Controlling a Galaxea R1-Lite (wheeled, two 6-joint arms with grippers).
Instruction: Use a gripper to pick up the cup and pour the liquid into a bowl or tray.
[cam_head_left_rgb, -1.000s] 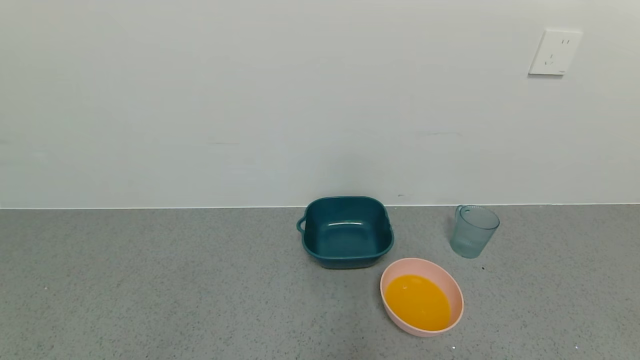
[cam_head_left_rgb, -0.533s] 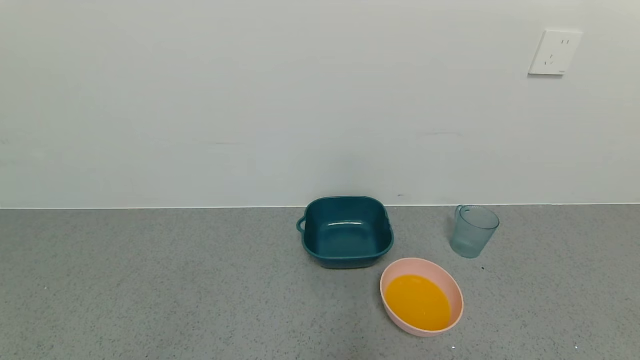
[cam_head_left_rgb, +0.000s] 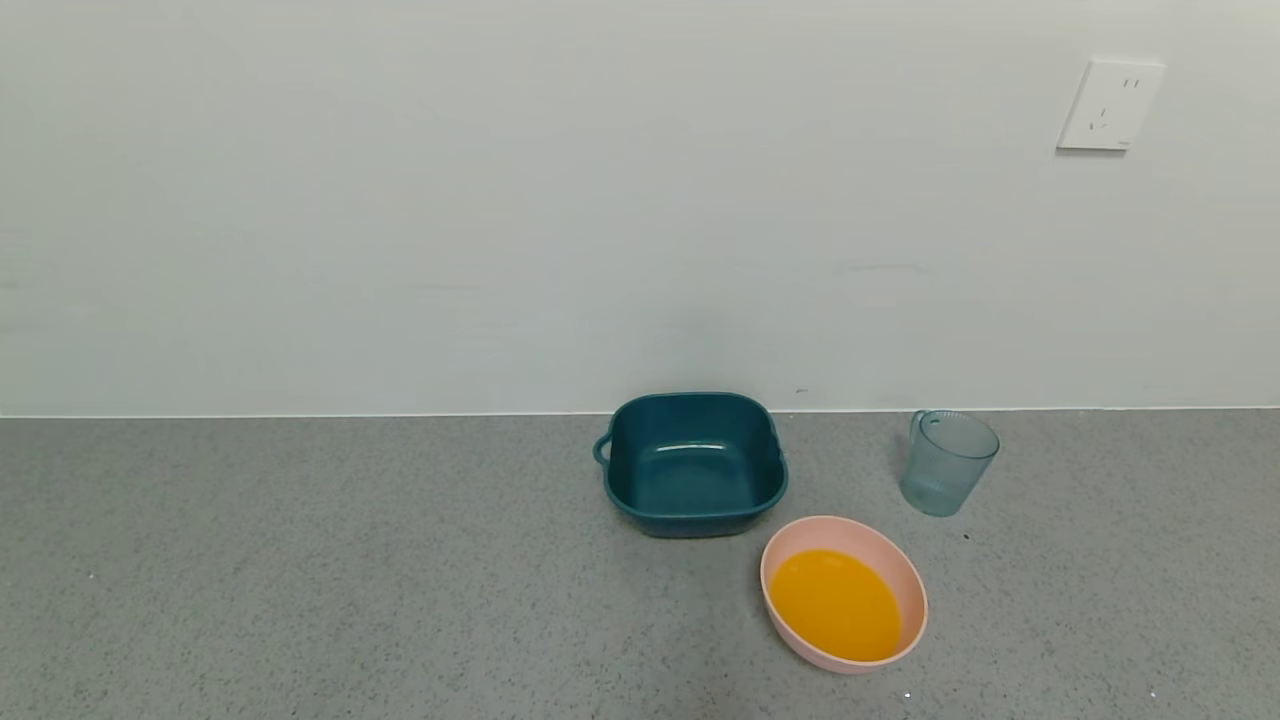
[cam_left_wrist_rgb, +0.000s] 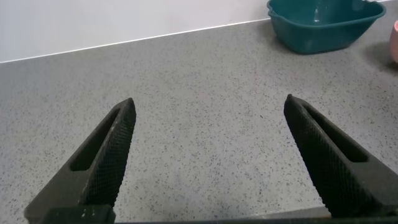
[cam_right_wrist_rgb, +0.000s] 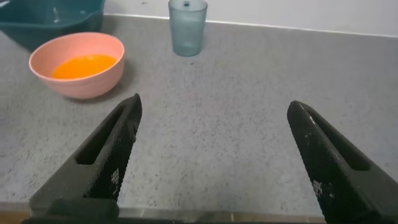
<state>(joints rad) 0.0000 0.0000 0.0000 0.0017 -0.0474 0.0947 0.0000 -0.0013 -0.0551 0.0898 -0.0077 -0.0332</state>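
Observation:
The blue-grey ribbed cup (cam_head_left_rgb: 946, 463) stands upright and looks empty near the wall, right of the tub; it also shows in the right wrist view (cam_right_wrist_rgb: 187, 27). The pale pink bowl (cam_head_left_rgb: 905, 578) sits in front of it and holds orange liquid (cam_head_left_rgb: 836, 604); the right wrist view shows the bowl (cam_right_wrist_rgb: 81, 82) and its liquid (cam_right_wrist_rgb: 84, 65) too. Neither gripper shows in the head view. My left gripper (cam_left_wrist_rgb: 208, 109) is open and empty over bare counter. My right gripper (cam_right_wrist_rgb: 213, 106) is open and empty, well short of the cup and bowl.
A dark teal square tub (cam_head_left_rgb: 693, 463) stands empty by the wall, left of the cup; it also shows in the left wrist view (cam_left_wrist_rgb: 323, 25) and the right wrist view (cam_right_wrist_rgb: 46, 22). A white wall socket (cam_head_left_rgb: 1108, 104) is up on the right. The grey counter (cam_head_left_rgb: 300, 560) stretches left.

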